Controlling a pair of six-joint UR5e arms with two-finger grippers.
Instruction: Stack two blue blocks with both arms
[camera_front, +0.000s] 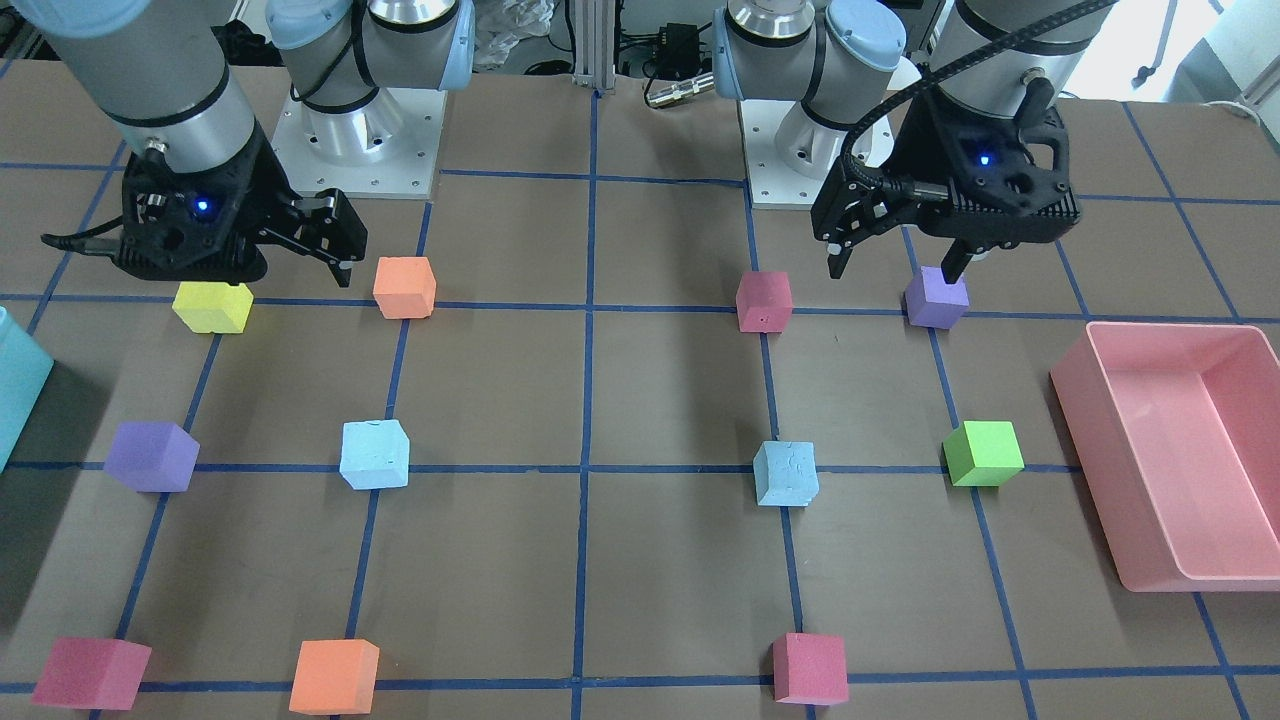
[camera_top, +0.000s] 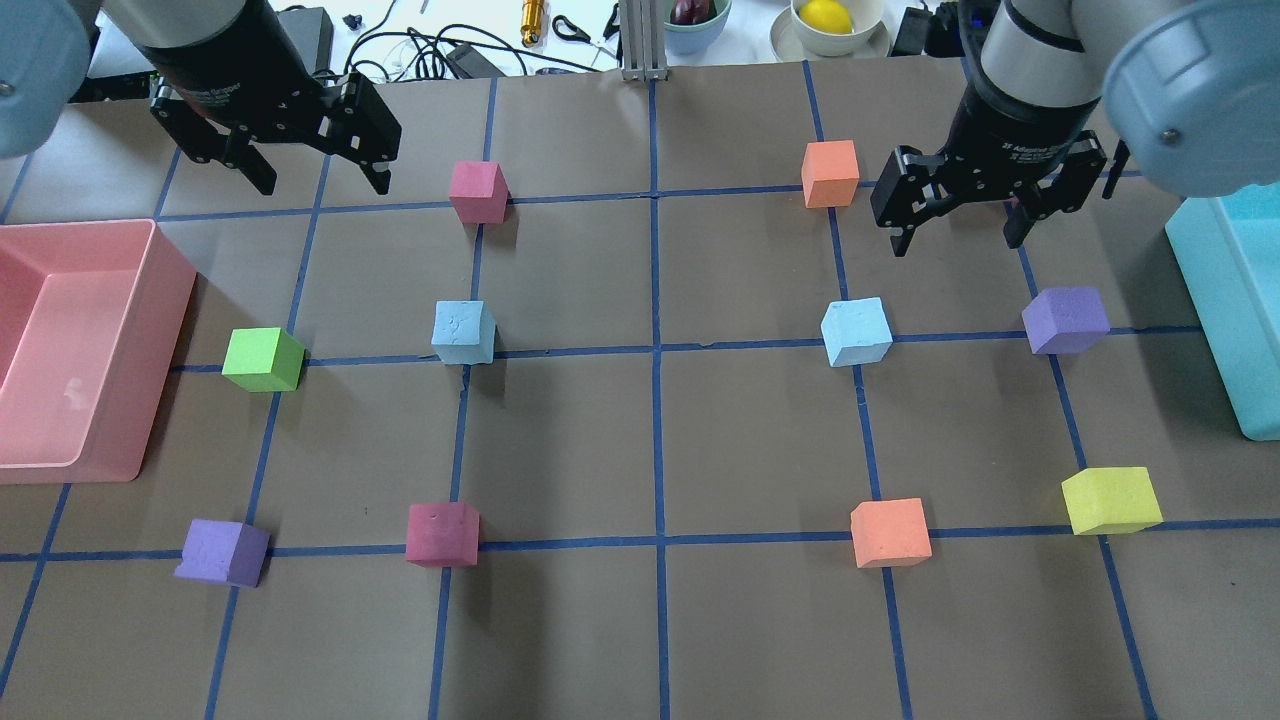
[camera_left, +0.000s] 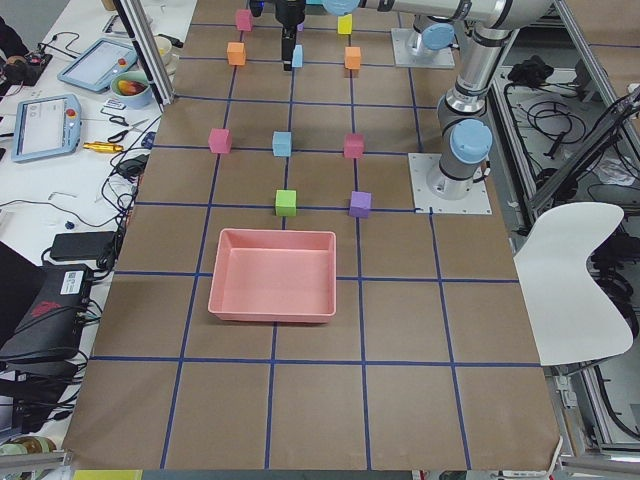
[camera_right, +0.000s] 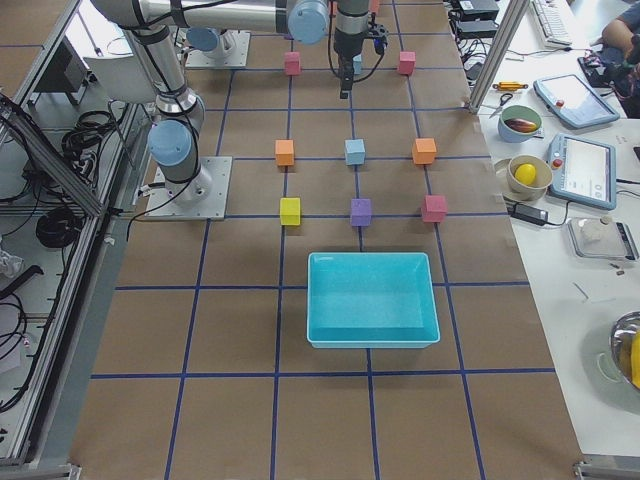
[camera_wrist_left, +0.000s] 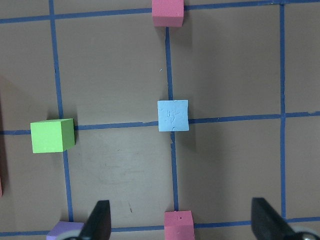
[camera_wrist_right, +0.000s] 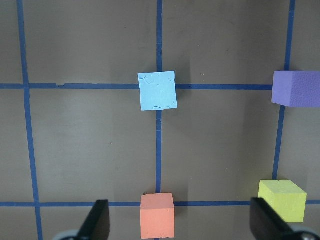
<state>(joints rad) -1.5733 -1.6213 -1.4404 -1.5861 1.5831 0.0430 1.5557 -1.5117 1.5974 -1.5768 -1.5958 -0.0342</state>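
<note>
Two pale blue blocks sit apart on the table, one on my left half (camera_top: 463, 332) and one on my right half (camera_top: 856, 331). My left gripper (camera_top: 325, 180) is open and empty, high above the table short of the left blue block, which shows centred in the left wrist view (camera_wrist_left: 173, 115). My right gripper (camera_top: 955, 243) is open and empty, above the table short of the right blue block, which shows in the right wrist view (camera_wrist_right: 157, 90). In the front view the blocks (camera_front: 375, 454) (camera_front: 786, 474) lie well in front of both grippers (camera_front: 895, 272) (camera_front: 295, 275).
A pink bin (camera_top: 160, 300) stands at the left edge and a teal bin (camera_top: 1220, 300) at the right edge. A green cube (camera_top: 263, 359), purple cubes (camera_top: 1065, 320) (camera_top: 222, 552), pink cubes (camera_top: 478, 191) (camera_top: 442, 533), orange cubes (camera_top: 830, 173) (camera_top: 890, 532) and a yellow cube (camera_top: 1110, 500) sit on the grid crossings.
</note>
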